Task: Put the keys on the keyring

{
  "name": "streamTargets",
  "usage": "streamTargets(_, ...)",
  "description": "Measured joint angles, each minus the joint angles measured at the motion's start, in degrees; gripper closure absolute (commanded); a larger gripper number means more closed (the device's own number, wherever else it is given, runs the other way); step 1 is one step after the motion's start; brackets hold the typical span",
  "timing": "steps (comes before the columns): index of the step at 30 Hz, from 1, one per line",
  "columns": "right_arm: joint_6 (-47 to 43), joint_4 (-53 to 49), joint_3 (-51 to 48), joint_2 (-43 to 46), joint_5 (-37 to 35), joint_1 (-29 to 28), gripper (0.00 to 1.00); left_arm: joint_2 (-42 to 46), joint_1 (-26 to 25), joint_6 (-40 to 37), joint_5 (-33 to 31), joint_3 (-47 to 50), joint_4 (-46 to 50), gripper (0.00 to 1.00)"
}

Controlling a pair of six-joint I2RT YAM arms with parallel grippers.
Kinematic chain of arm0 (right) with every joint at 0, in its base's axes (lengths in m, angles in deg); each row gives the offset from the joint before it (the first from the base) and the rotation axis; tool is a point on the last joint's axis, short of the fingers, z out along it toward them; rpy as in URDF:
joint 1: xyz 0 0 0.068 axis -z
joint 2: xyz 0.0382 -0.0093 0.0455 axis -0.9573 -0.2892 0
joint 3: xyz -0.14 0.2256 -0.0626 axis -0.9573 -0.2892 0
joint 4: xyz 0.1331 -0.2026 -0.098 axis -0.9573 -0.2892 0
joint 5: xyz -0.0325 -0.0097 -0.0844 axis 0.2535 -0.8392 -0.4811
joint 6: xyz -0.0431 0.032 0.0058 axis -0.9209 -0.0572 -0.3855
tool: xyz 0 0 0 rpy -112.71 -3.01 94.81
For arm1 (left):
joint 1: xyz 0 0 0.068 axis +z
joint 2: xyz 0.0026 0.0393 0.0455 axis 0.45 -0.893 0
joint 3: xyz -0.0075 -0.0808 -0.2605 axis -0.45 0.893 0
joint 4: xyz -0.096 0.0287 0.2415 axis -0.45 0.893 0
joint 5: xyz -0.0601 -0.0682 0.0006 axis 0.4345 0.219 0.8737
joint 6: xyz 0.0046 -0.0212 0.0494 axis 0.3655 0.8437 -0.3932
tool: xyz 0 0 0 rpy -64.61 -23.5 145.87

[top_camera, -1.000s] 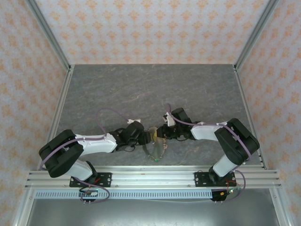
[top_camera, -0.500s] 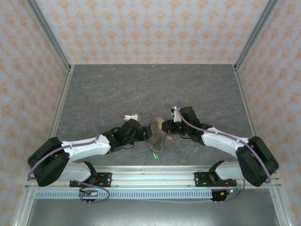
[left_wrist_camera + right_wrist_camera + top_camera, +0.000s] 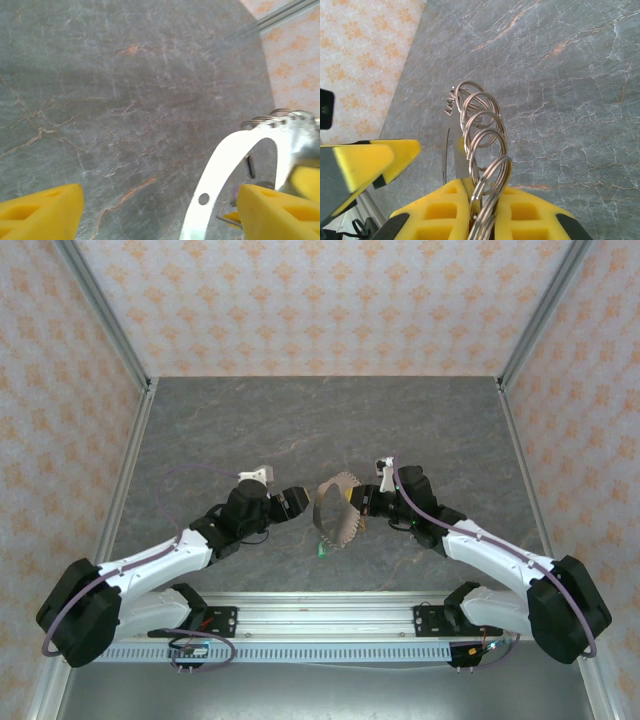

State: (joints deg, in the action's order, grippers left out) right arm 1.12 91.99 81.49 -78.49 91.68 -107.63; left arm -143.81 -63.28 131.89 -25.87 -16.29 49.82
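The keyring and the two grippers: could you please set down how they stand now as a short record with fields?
keyring: thin metal loop carrying a row of small split rings, pinched at one edge
right gripper: shut on the keyring
left gripper: open, beside the keyring, not gripping it
green key: just below the keyring in the top view; its attachment is too small to tell
table: grey marbled surface

The keyring (image 3: 336,481) is a thin silvery loop with a ridged edge of small coils. It stands upright mid-table, its right side pinched in the right gripper (image 3: 356,502). A green key (image 3: 321,551) seems to dangle from its near side.
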Motion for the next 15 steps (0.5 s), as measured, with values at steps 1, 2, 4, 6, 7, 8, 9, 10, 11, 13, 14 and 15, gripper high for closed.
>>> streamTargets(1, 0.3, 0.3, 0.0, 0.0, -0.2, 0.0, 0.89, 0.7, 0.2, 0.0, 0.1, 0.0, 0.0, 0.20)
streamTargets(2, 0.7, 0.7, 0.0, 0.0, -0.2, 0.0, 0.89, 1.3, 0.2, 0.0, 0.1, 0.0, 0.0, 0.20)
streamTargets(4, 1.2, 1.5, 0.0, -0.4, -0.4, 0.0, 0.89, 2.2, 0.2, 0.0, 0.0, 0.0, 0.1, 0.20)
streamTargets(6, 1.6, 2.0, 0.0, -0.9, -0.4, 0.0, 0.89, 3.0, 0.2, 0.0, -0.2, 0.0, 0.1, 0.20)
streamTargets(7, 1.8, 2.1, 0.0, -1.0, -0.4, 0.0, 0.89, 3.3, 0.2, 0.0, -0.3, 0.0, 0.3, 0.19)
streamTargets(8, 1.9, 2.2, 0.0, -1.1, -0.5, 0.0, 0.89, 3.7, 0.2, 0.0, -0.4, 0.0, 0.5, 0.19)
streamTargets(9, 2.1, 2.2, 0.0, -1.2, -0.6, 0.0, 0.89, 4.0, 0.2, 0.0, -0.6, 0.0, 0.8, 0.20)
streamTargets(10, 2.2, 2.3, 0.0, -1.2, -0.6, 0.0, 0.89, 4.2, 0.2, -0.1, -0.6, 0.0, 1.0, 0.20)
streamTargets(11, 2.3, 2.3, 0.0, -1.2, -0.6, 0.0, 0.89, 4.2, 0.2, -0.2, -0.6, 0.0, 1.1, 0.19)
streamTargets(13, 2.5, 2.4, 0.0, -1.2, -0.6, 0.0, 0.89, 4.2, 0.2, -0.4, -0.6, 0.0, 1.4, 0.19)
streamTargets(14, 2.6, 2.6, 0.0, -1.2, -0.6, 0.0, 0.89, 4.2, 0.2, -0.5, -0.6, 0.0, 1.4, 0.19)
streamTargets(15, 2.7, 2.7, 0.0, -1.2, -0.6, 0.0, 0.89, 4.2, 0.2, -0.5, -0.6, 0.0, 1.5, 0.20)
